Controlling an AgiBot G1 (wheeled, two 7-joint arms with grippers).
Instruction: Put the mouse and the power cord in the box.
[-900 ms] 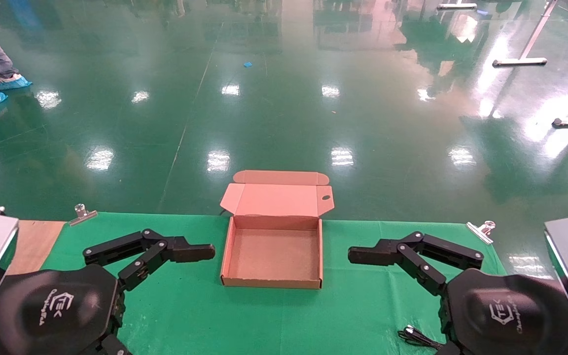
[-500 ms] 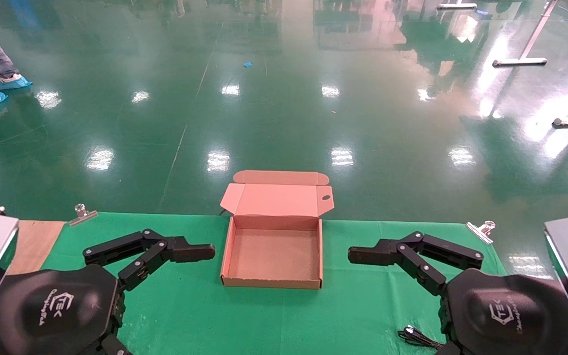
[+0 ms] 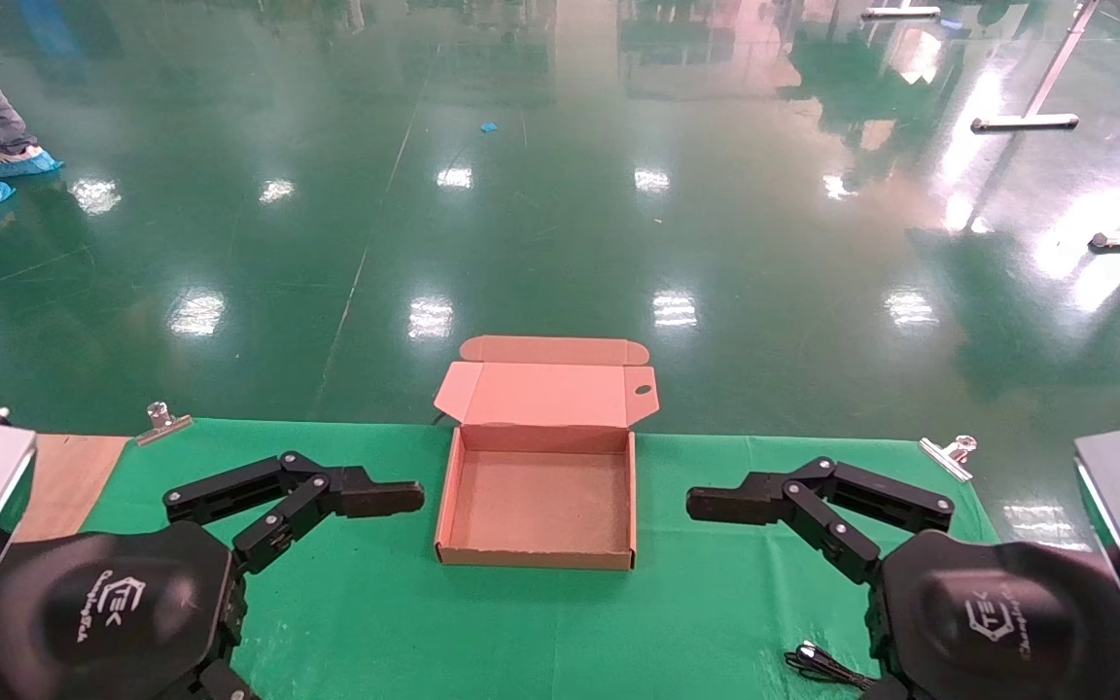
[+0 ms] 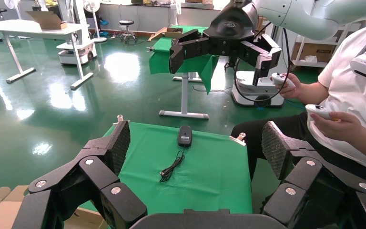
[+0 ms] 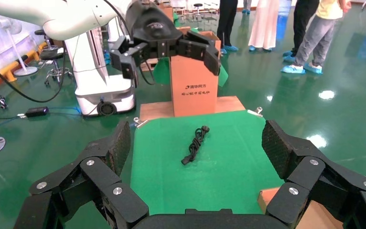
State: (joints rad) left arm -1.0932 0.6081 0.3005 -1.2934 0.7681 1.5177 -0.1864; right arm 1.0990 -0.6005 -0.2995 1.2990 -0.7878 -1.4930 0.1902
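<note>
Both grippers hung spread and empty: left gripper (image 3: 395, 498), right gripper (image 3: 716, 504), flanking the open box (image 3: 536, 557) at back centre of the green-clothed table (image 3: 375, 612). Glossy green floor (image 3: 560, 194) filled the upper frame. The mouse (image 4: 185, 136) and the power cord (image 5: 194, 144) lay on the cloth.

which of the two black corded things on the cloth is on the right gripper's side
The mouse: oval body with a thin cord, lying near the right gripper. The power cord is a thick knotted bundle on the left side.
</note>
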